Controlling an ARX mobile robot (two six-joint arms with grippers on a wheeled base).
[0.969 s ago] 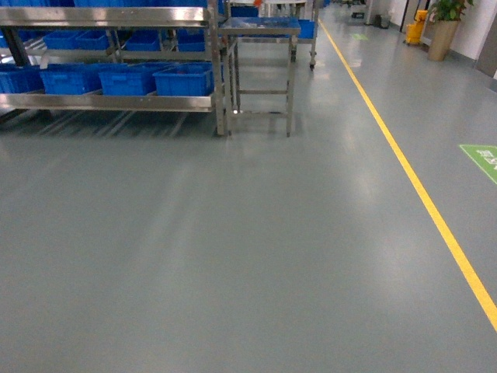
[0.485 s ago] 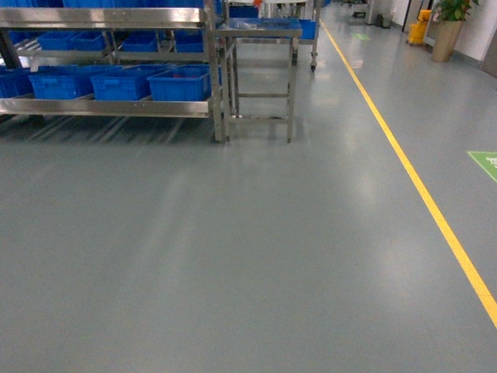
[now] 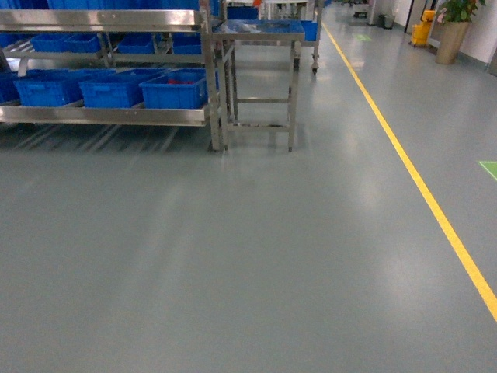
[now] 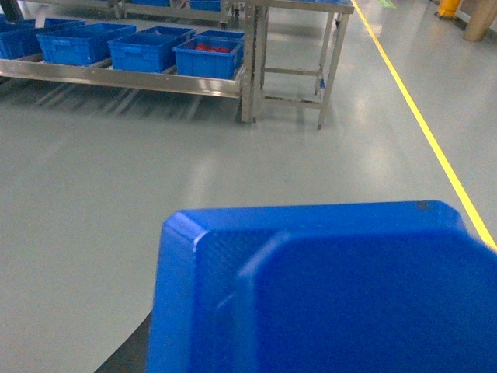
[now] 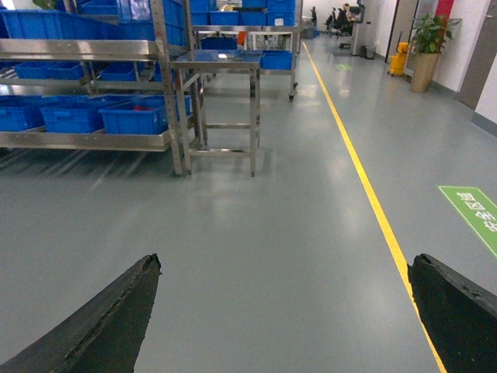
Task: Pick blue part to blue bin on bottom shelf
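Note:
The blue part fills the lower half of the left wrist view, right in front of the camera and high above the floor. My left gripper carries it, with its fingers hidden behind the part. My right gripper is open over bare floor with nothing between its black fingers. The bottom shelf is far ahead at the upper left, with blue crates in a row on it. The blue bin stands in the middle of that row. Neither gripper shows in the head view.
The rightmost crate holds red packets. A steel table stands just right of the rack. A yellow floor line runs along the right. Grey floor lies between me and the rack. A potted plant is at the far right.
The rack and the steel table sit lower and larger in the head view. The green floor mark has slid toward the right edge. The base has rolled forward toward the rack.

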